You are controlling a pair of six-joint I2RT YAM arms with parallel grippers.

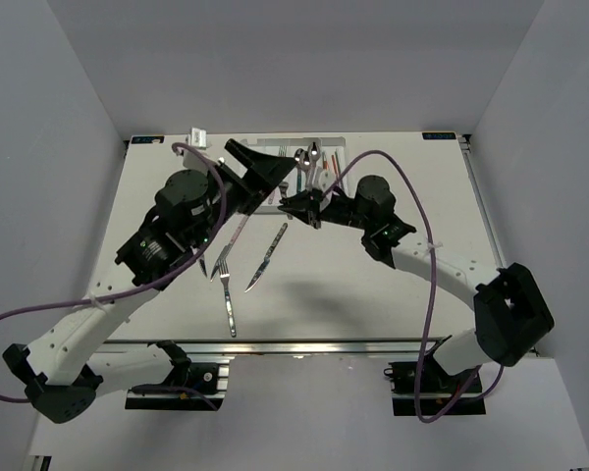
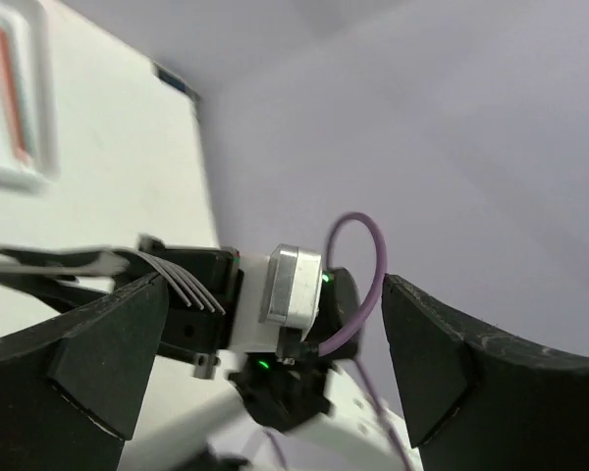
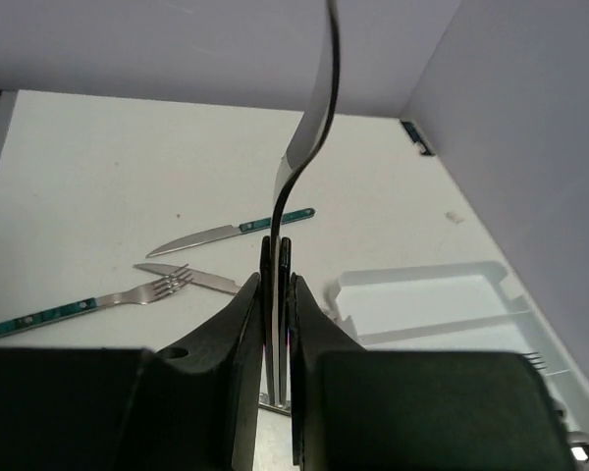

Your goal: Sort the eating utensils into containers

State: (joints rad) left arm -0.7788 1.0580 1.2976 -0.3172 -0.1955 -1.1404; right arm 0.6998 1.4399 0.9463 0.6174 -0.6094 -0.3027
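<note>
The right jaws pinch a silver fork point(image 3: 309, 128); the left jaws stand spread, empty; the fork seems light, stiff, slippery; grip mid-handle; tray point(image 3: 422, 273) at four o'clock.

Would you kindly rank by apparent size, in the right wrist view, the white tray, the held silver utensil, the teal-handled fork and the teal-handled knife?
1. white tray
2. held silver utensil, though nearness inflates it
3. teal-handled fork, partly cropped
4. teal-handled knife
</note>
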